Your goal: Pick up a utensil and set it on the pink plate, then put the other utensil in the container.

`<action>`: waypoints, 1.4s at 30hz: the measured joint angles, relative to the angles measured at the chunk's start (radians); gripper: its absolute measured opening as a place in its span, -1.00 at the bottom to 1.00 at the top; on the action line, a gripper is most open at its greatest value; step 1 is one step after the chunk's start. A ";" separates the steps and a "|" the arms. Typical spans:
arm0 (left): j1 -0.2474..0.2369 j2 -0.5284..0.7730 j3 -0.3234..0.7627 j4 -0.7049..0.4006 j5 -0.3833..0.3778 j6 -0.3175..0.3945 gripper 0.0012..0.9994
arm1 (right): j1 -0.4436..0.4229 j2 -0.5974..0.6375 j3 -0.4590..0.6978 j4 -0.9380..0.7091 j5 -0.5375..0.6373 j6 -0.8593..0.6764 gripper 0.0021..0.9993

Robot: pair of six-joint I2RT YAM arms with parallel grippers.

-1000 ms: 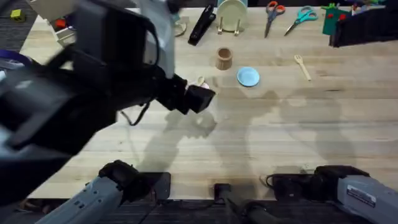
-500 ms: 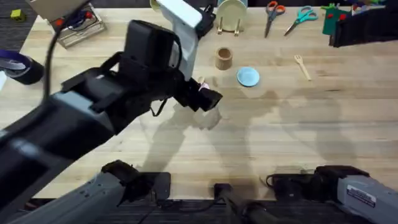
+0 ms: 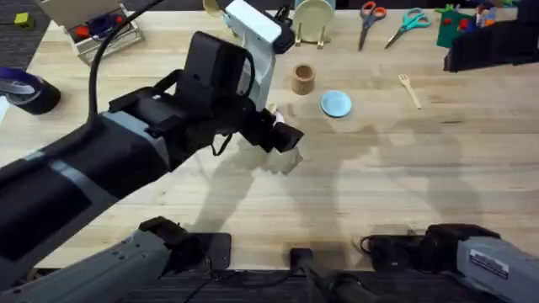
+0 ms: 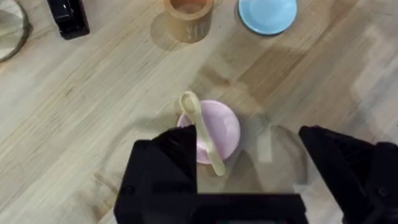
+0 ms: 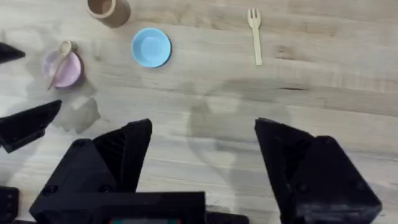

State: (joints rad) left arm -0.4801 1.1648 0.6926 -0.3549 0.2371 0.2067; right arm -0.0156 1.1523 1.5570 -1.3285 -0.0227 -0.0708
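Note:
The wooden spoon (image 4: 203, 129) lies across the pink plate (image 4: 225, 127), its bowl end over the rim toward the container (image 4: 189, 15). My left gripper (image 4: 249, 171) hovers open just above the plate and holds nothing. From overhead, the left gripper (image 3: 285, 139) covers most of the plate, and the spoon's tip (image 3: 272, 109) pokes out. The wooden fork (image 3: 410, 91) lies flat at the far right; the fork (image 5: 255, 34) is well below my open, empty right gripper (image 5: 205, 162). The right wrist view also shows the pink plate (image 5: 62, 67) and container (image 5: 109, 7).
A light blue plate (image 3: 337, 103) sits right of the container (image 3: 303, 79). Along the far edge are a pale green dish on a rack (image 3: 313, 18), a black tool (image 3: 274, 34), two scissors (image 3: 370, 17) and a tray (image 3: 101, 29). A tape roll (image 3: 29, 88) lies far left.
My left arm has dropped away from the camera and its gripper has edged slightly right and nearer over the plate. The right arm and the fork have not moved.

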 joint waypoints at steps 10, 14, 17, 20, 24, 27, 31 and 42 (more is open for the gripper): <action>0.000 0.000 0.000 0.000 0.003 0.000 0.99 | -0.107 0.197 0.002 0.011 0.000 -0.105 0.99; 0.000 0.000 0.000 0.000 0.003 0.000 0.99 | -0.142 0.302 0.002 0.047 0.000 -0.183 0.99; 0.000 0.000 0.000 0.000 0.003 0.000 0.99 | -0.163 0.375 0.002 0.092 0.001 -0.228 0.99; 0.000 0.000 0.000 0.000 0.003 0.000 0.99 | -0.181 0.448 0.002 0.149 0.001 -0.261 0.99; 0.000 0.000 0.000 0.000 0.003 0.000 0.99 | -0.201 0.545 0.002 0.234 0.000 -0.291 0.99; 0.000 0.000 0.000 0.000 0.003 0.000 0.99 | -0.208 0.619 0.002 0.283 0.000 -0.301 0.99; 0.000 0.000 0.000 -0.001 0.003 0.000 0.99 | -0.211 0.705 0.002 0.344 0.000 -0.313 0.99; 0.000 0.000 0.000 -0.001 0.003 0.000 0.99 | -0.211 0.873 0.002 0.498 0.000 -0.331 0.99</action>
State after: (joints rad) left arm -0.4801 1.1648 0.6926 -0.3561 0.2401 0.2070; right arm -0.2264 2.0254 1.5593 -0.8304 -0.0223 -0.4019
